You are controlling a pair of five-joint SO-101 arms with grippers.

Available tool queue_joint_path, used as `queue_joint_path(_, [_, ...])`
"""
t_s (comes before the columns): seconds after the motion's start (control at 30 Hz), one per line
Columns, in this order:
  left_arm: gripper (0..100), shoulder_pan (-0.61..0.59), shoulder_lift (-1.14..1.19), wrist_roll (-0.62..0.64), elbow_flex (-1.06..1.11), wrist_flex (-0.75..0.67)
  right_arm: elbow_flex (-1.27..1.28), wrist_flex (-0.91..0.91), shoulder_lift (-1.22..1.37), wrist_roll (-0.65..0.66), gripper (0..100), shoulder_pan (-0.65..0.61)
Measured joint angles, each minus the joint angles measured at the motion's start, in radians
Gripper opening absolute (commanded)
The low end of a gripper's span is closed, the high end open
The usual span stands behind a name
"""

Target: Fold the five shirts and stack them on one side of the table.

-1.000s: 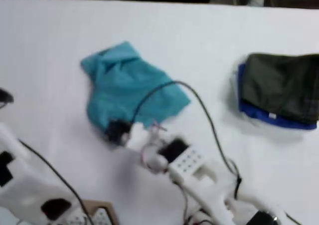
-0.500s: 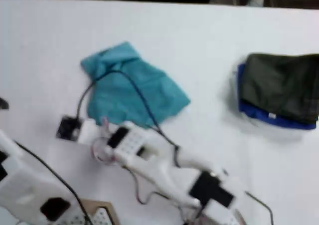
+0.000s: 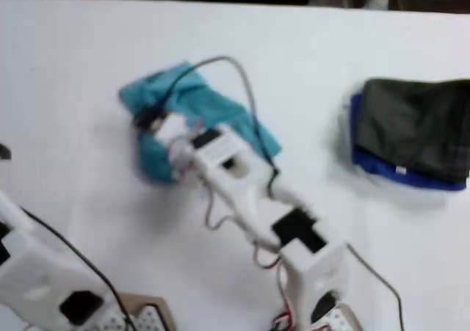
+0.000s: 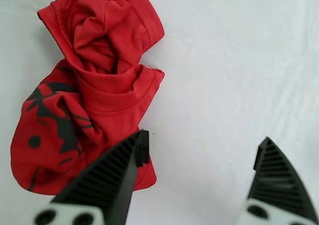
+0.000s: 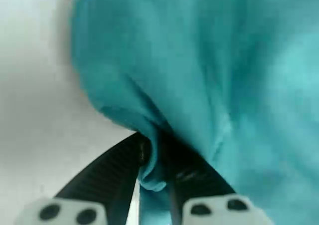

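The right claw (image 5: 152, 152) is pinched narrow on a fold of the teal shirt (image 5: 209, 60), left of centre on the white desk (image 3: 308, 45); the left claw (image 4: 202, 145) gapes wide over a crumpled red shirt (image 4: 89, 85); at the right edge, a folded dark shirt (image 3: 418, 122) lies atop a blue shirt (image 3: 382, 166).

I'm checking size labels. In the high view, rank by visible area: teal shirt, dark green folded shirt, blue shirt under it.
1. Tied, too close to rank: teal shirt (partly under the right arm) and dark green folded shirt.
2. blue shirt, just a strip beneath it.
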Motion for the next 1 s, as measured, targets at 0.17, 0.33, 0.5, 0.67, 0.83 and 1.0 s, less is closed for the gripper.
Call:
queue_joint_path(0.17, [35, 0.005, 0.002, 0.000, 0.003, -0.005, -0.009, 0.112, -0.092, 0.020, 2.1, 0.127])
queue_joint_path(0.33, [35, 0.072, 0.002, 0.000, 0.003, -0.005, 0.000, 0.153, -0.252, 0.117, 2.1, 0.272])
queue_joint_path(0.5, [35, 0.180, 0.002, 0.000, 0.003, -0.005, 0.014, 0.115, -0.298, 0.135, 2.6, 0.341])
queue_joint_path(0.67, [35, 0.265, 0.002, 0.000, 0.003, -0.005, 0.014, 0.081, -0.241, 0.137, 17.4, 0.342])
queue_joint_path(0.83, [35, 0.311, 0.002, 0.000, 0.003, -0.005, 0.008, 0.083, -0.196, 0.137, 36.8, 0.353])
queue_joint_path(1.0, [35, 0.315, 0.002, 0.000, 0.003, -0.005, -0.127, 0.221, -0.196, 0.083, 37.6, 0.388])
